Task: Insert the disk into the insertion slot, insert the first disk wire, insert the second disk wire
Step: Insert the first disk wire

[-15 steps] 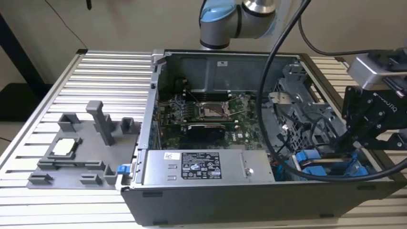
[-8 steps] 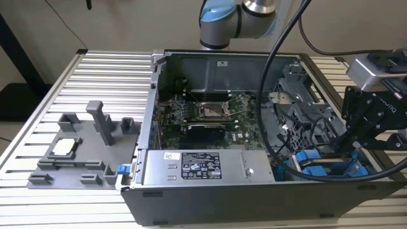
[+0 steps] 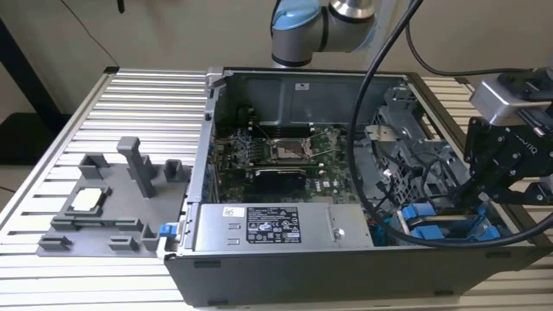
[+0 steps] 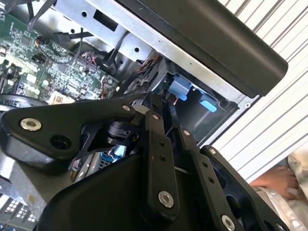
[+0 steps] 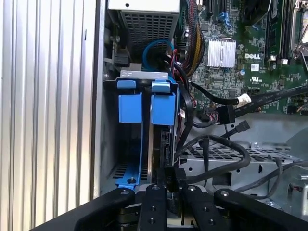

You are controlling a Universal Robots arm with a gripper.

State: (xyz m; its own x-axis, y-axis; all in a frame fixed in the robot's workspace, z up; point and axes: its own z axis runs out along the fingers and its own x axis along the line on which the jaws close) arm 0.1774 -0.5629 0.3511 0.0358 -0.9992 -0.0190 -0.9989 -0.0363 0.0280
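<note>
The hand [image 5: 167, 183], nearly closed, pinches a black wire plug [image 5: 176, 173].

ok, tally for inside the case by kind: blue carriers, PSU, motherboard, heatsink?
Blue carriers: 2
PSU: 1
Motherboard: 1
Silver heatsink: 1
Total: 5

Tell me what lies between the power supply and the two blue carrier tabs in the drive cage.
In the first wrist view, a looped blue cable and red and black wires lie between the power supply and the blue carrier tabs.
</note>
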